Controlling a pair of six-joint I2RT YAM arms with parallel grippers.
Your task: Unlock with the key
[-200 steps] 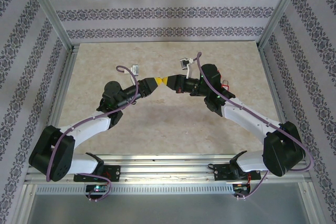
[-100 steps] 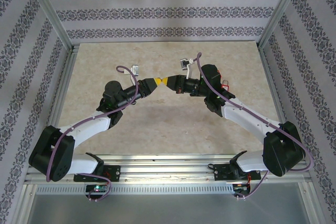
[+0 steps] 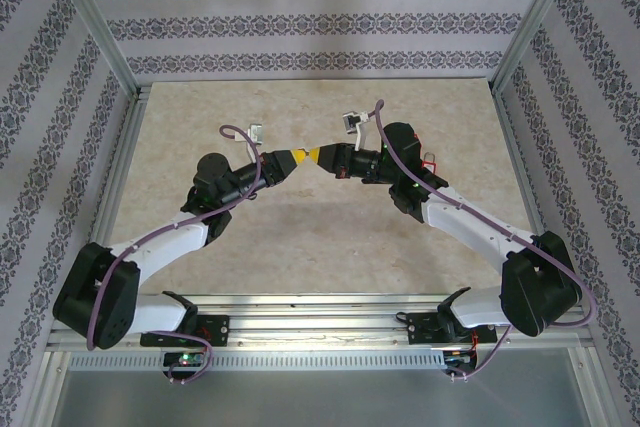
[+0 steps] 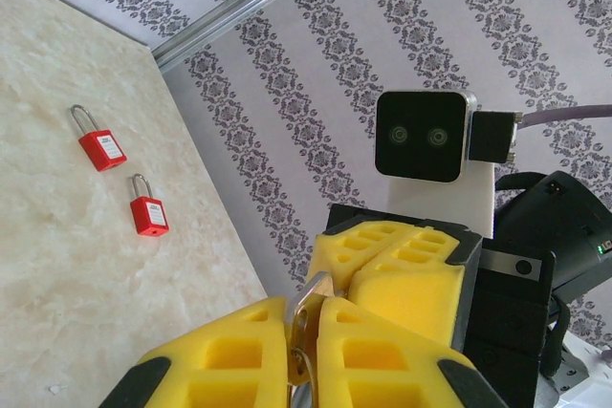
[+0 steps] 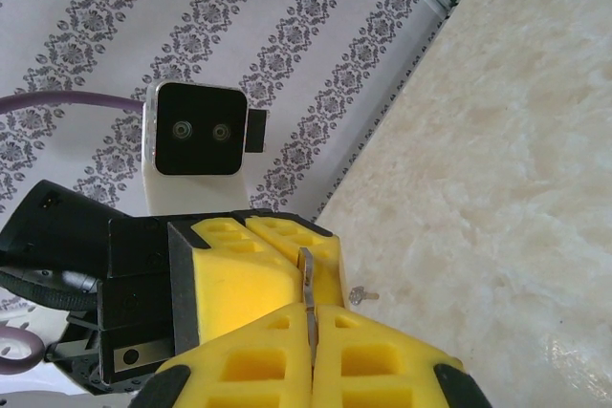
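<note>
Both arms meet above the middle of the table. A small metal key (image 4: 312, 305) is pinched between the yellow foam pads of my left gripper (image 4: 306, 317), which is shut on its head. My right gripper (image 5: 311, 305) is shut on the same key (image 5: 308, 279) from the opposite side, and its pads (image 4: 402, 265) face the left wrist camera. In the top view the left gripper (image 3: 296, 158) and right gripper (image 3: 317, 155) touch tip to tip. Two red padlocks (image 4: 100, 148) (image 4: 148, 214) lie flat on the table beyond them.
A second small key (image 5: 360, 294) lies loose on the marble tabletop (image 3: 330, 227) under the grippers. One red padlock (image 3: 430, 160) peeks out beside the right arm. Patterned walls and metal frame posts (image 3: 95, 32) close in the table.
My left gripper's jaws have closed onto the key held by the right gripper. Both arms have barely shifted.
</note>
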